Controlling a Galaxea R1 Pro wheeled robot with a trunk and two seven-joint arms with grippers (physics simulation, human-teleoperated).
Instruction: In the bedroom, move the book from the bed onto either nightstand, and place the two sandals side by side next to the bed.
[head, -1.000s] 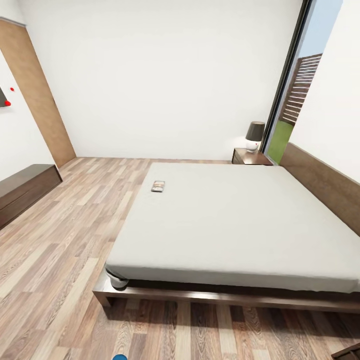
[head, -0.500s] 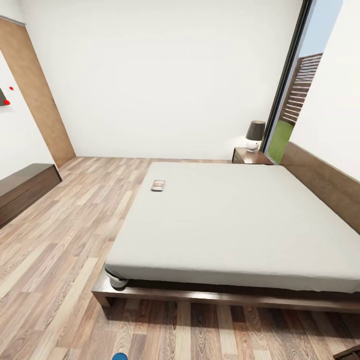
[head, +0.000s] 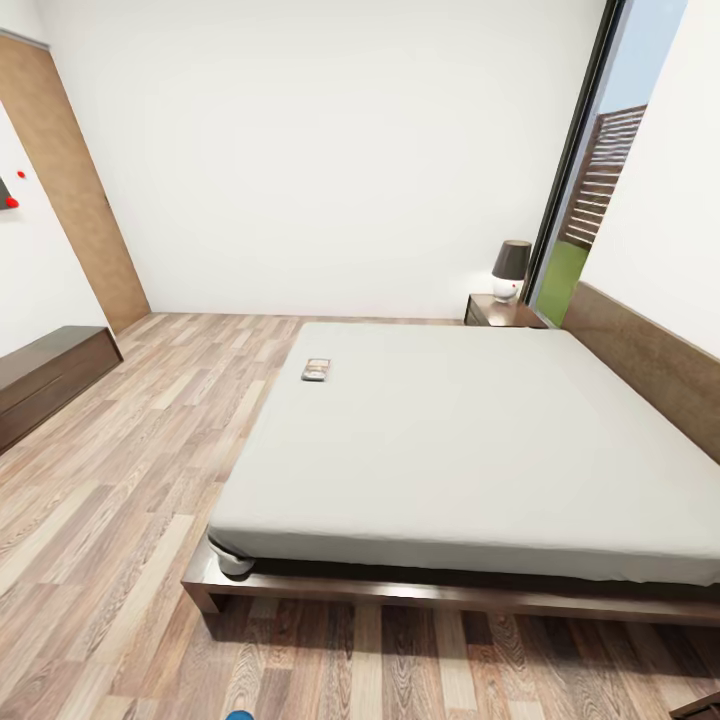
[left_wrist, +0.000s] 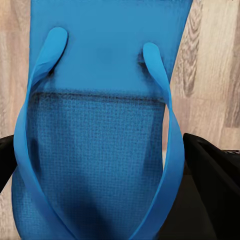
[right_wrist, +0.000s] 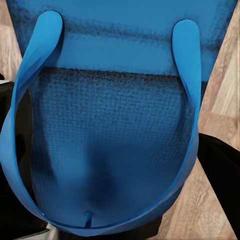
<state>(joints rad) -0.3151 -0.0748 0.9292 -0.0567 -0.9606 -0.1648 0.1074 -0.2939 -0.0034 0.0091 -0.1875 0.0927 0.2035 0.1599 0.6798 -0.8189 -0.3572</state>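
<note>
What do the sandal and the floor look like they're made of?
Sandal: probably foam or rubber, matte blue; the footbed shows a fine woven-looking texture, and the straps are smooth. Floor: wood planks or laminate with mixed brown grain and a low sheen.

Each arm's black jaws stand one to either side of a bright blue flat sandal with a textured sole, left (left_wrist: 95, 150) and right (right_wrist: 110, 140); contact is unclear.

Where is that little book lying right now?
In the head view, the small light grey paperback book lies flat on the pale grey-white mattress of the bed, near its left edge beside the wood-plank floor, well short of the dark brown nightstand with its lamp.
</note>
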